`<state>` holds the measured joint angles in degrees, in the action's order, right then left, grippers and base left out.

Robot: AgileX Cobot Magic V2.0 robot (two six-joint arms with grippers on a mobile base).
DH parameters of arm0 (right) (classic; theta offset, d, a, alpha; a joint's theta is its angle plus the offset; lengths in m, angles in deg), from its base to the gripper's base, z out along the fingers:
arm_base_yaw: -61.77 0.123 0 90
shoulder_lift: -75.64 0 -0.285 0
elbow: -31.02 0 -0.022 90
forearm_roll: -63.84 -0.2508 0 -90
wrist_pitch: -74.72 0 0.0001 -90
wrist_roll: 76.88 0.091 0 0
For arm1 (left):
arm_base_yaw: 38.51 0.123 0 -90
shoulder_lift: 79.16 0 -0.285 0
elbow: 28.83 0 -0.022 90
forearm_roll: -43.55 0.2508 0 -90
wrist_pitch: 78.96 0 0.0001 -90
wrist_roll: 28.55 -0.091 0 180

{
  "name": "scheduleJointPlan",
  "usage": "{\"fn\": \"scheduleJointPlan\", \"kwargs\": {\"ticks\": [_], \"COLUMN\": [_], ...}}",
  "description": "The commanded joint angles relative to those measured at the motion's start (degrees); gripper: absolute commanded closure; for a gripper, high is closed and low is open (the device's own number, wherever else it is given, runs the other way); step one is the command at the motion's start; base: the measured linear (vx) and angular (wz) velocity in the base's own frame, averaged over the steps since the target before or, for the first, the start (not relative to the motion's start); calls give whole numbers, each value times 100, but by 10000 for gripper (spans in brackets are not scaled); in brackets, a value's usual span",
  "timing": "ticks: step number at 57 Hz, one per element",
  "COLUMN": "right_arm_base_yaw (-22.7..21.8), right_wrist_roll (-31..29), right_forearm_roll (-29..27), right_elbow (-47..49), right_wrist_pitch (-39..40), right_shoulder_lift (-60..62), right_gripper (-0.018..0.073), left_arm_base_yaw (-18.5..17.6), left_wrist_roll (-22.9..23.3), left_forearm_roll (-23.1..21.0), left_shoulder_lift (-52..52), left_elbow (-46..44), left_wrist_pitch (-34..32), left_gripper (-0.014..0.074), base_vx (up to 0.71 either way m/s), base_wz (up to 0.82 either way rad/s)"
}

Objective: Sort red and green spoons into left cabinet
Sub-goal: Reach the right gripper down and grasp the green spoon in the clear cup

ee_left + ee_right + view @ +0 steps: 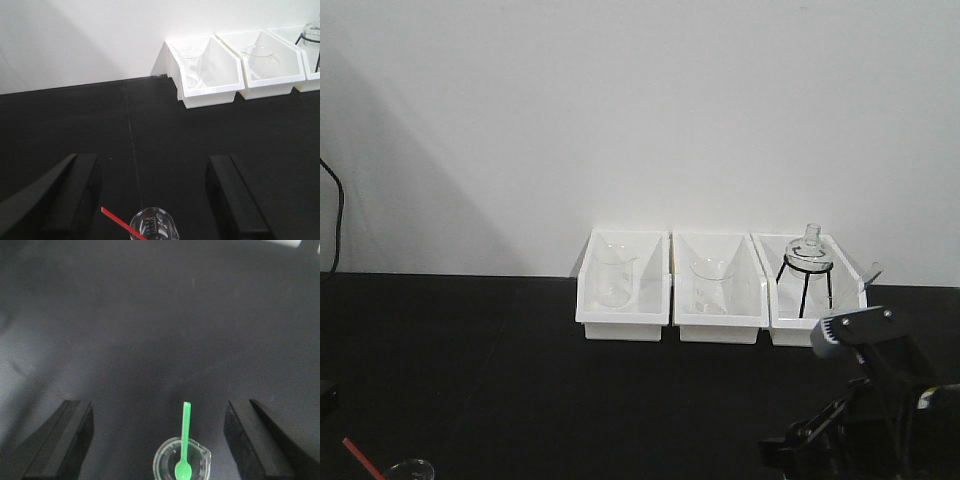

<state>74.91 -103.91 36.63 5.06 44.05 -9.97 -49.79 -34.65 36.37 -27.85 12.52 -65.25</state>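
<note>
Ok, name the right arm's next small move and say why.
Probably lower the right end effector and close on the green spoon by its handle. The end effector is open and holds nothing. The spoon stands in a small beaker between its fingers, with the handle leaning up over the rim.

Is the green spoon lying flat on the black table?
No, the green spoon stands bowl-down inside a small glass beaker, its handle leaning out over the rim.

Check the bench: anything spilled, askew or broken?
Nothing spilled or broken. Red spoon leans in a beaker; green spoon sits bowl-down in a second beaker. The three white bins stand in a straight row.
</note>
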Motion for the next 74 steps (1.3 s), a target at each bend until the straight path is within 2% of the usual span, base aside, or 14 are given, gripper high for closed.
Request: {"fn": "scheduleJointPlan", "kwargs": {"ticks": [1,20,31,41,55,74], "right_arm_base_yaw": [4,-1,-1,-1,-1,-1], "right_wrist_roll": [-14,-14,0,52,20,7], "right_forearm_roll": [-132,-155,-157,-161,-135,-129], "right_elbow": [188,188,188,188,188,265], "right_wrist_pitch": [455,655,672,613,654,711], "right_shoulder_lift": [-177,-1065,-1357,-1462,-1446,-1339], "right_gripper": [-23,-17,50,196,575,565], "left_arm_base_yaw": [16,16,16,16,16,16], "left_wrist_roll": [48,48,48,48,48,48], "left_forearm_roll": [-61,-61,-61,-61,-61,-61], "left_shoulder_lift": [2,2,2,2,2,2], "left_elbow": [-225,-225,-225,-225,-225,-225], "left_wrist_pitch": [-395,-349,-349,-344,-326,-221], "left_gripper": [21,21,21,21,50,85], "base_vx": [0,0,0,0,0,0], "base_wz": [0,0,0,0,0,0]}}
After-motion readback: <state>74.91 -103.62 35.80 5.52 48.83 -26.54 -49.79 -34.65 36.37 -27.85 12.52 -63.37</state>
